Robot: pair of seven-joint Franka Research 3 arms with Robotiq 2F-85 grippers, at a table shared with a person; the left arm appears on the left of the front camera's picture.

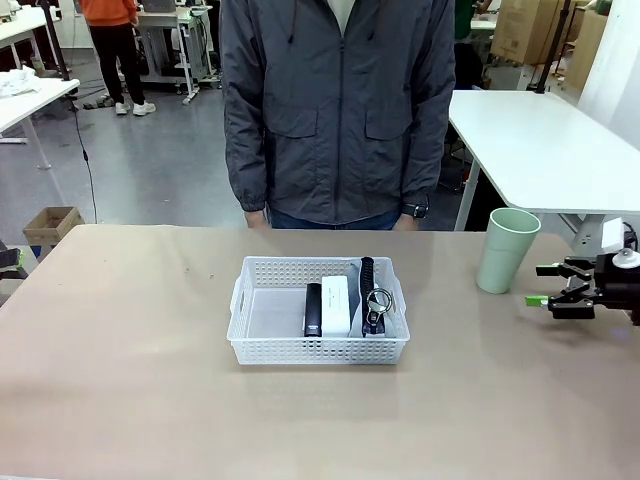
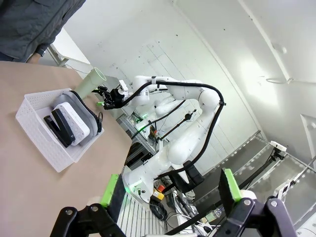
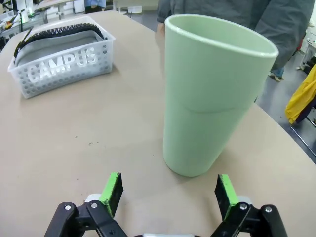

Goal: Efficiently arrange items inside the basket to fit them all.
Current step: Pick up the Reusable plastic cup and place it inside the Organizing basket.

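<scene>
The pale green cup (image 1: pixel 507 250) is standing upright outside the white basket (image 1: pixel 318 352), where the black stapler (image 1: pixel 314 310), white box (image 1: pixel 336 305) and CAMPUS pouch (image 3: pixel 54 44) are sitting on edge, leaving room. The right gripper (image 1: pixel 537 285) is gaping beside the cup, probably to grasp it. The left gripper (image 2: pixel 170 187) is hanging spread, empty.

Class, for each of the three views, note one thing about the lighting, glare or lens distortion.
Front view: soft, even light, the basket casting only a faint shadow on the table. Left wrist view: tilted, with glare washing out the white wall. Right wrist view: the wide-angle lens makes the near pale green cup loom large.
</scene>
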